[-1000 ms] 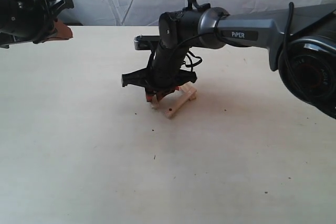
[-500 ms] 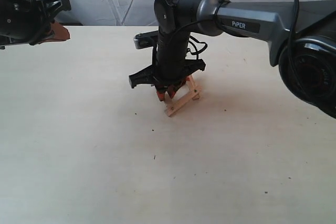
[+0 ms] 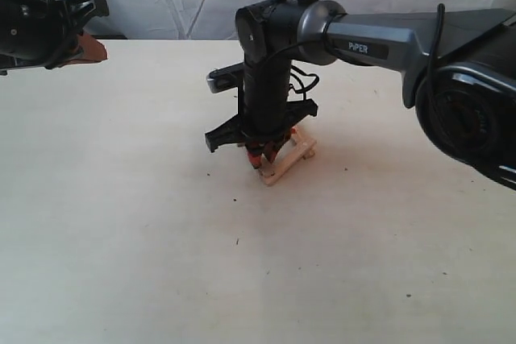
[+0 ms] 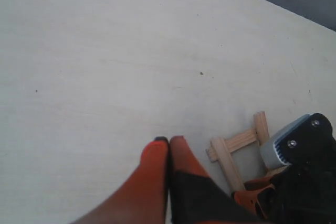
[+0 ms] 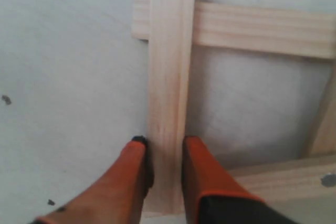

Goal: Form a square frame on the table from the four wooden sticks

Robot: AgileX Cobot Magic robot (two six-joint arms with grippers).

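Grasping one wooden stick (image 5: 169, 51) of the square frame (image 3: 284, 159) with the right claw (image 5: 164, 145), flat on the desk (image 3: 121, 239). With the left claw (image 4: 169, 140) clenched and empty, well apart from the frame. Could drag the stick on release and skew the overlapped corners.

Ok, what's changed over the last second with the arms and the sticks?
The right hand straightened from a lean to nearly upright and shifted slightly rightward in the exterior view, gripping one stick of the square frame; the frame seems to have slid with it. Nothing was let go. The left hand stayed shut, raised at the far left of the table.
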